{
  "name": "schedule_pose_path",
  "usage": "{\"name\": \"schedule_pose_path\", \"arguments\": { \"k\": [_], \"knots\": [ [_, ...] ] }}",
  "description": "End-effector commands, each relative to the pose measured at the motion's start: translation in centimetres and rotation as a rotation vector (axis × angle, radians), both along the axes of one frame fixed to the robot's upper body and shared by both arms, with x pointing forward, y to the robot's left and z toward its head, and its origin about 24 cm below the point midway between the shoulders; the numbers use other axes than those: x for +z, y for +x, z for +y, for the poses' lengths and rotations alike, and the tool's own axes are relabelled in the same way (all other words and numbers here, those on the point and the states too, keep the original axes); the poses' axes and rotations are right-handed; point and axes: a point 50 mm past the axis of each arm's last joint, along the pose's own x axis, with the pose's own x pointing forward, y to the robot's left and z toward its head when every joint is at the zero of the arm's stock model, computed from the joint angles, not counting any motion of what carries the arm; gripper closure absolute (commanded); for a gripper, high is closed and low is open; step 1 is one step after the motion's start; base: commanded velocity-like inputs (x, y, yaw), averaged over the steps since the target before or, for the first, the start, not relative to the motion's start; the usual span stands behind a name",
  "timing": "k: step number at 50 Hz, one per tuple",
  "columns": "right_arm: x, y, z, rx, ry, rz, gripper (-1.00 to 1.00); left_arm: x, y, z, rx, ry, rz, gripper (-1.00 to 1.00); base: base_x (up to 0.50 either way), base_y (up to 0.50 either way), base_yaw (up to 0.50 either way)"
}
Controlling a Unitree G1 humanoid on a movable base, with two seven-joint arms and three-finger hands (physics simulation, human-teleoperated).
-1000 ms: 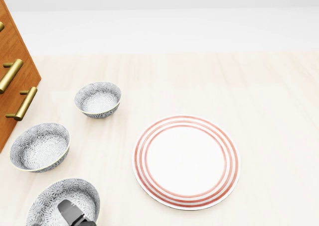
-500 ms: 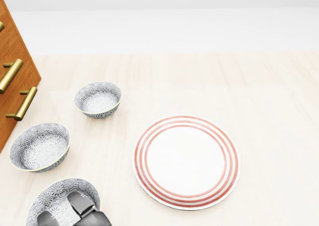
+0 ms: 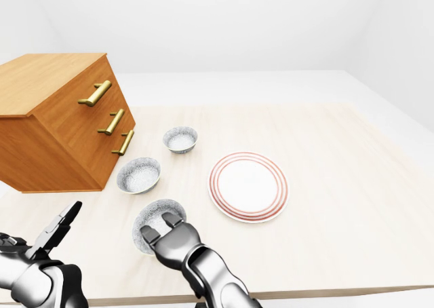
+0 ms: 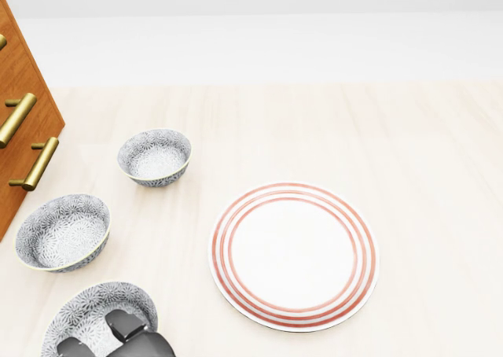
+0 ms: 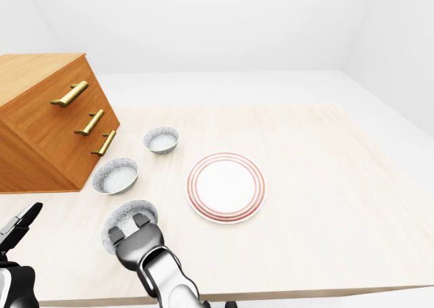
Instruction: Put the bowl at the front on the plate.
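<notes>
Noting front bowl (image 3: 155, 211) sitting upright on the pale table (image 3: 339, 186), low in the left-eye view, at roughly 8 o'clock from the plate (image 3: 248, 186) and apart from it, not on it. Seeing right hand (image 3: 169, 239) reaching in from the bottom edge over the bowl's 6 o'clock rim, two dark fingers (image 4: 124, 324) dipping inside the bowl in the head view; third finger hidden, so cannot tell if actually clamping the rim or just resting there. Marking plate as white with red rings, lying flat, nothing on it. Tagging second patterned bowl (image 3: 138, 175) at 11 o'clock from the front bowl, near it but not touching, and third bowl (image 3: 180, 139) at 10 o'clock from the plate, well clear. Logging wooden drawer chest (image 3: 61, 118) with brass handles (image 3: 95, 93) at 9 to 10 o'clock from the bowls, tilted in view. Catching left hand (image 3: 47, 239) at 9 o'clock from the front bowl, low left corner, off the table's near edge, fingers spread wide, gripping nothing.
</notes>
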Motion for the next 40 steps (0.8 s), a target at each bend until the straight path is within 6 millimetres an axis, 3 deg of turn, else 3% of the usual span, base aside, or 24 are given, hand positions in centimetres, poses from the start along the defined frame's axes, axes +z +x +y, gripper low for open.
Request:
{"name": "schedule_pose_path", "arguments": {
  "k": [1, 29, 30, 31, 40],
  "knots": [
    [-0.5, 0.4, 0.4, 0.006, -0.010, 0.064, -1.00, 0.2, -0.1, 0.0, 0.003, 0.007, -0.008, -1.00, 0.00, 0.00, 0.00],
    [-3.8, 1.0, -0.4, -0.062, 0.016, 0.162, -1.00, 0.1, 0.0, 0.0, -0.001, -0.001, -0.004, -1.00, 0.00, 0.00, 0.00],
    [-3.8, 1.0, -0.3, -0.061, 0.021, 0.158, -0.59, 0.0, 0.0, 0.0, -0.001, -0.003, -0.002, -1.00, 0.00, 0.00, 0.00],
    [-3.8, 0.9, -0.3, -0.060, 0.023, 0.158, 1.00, -0.1, 0.1, 0.0, -0.002, -0.004, 0.001, -1.00, 0.00, 0.00, 0.00],
    [-4.1, 0.4, -0.3, -0.060, 0.028, 0.146, 1.00, 0.0, 0.0, 0.0, -0.002, -0.003, -0.001, -1.00, 0.00, 0.00, 0.00]
  ]
}}
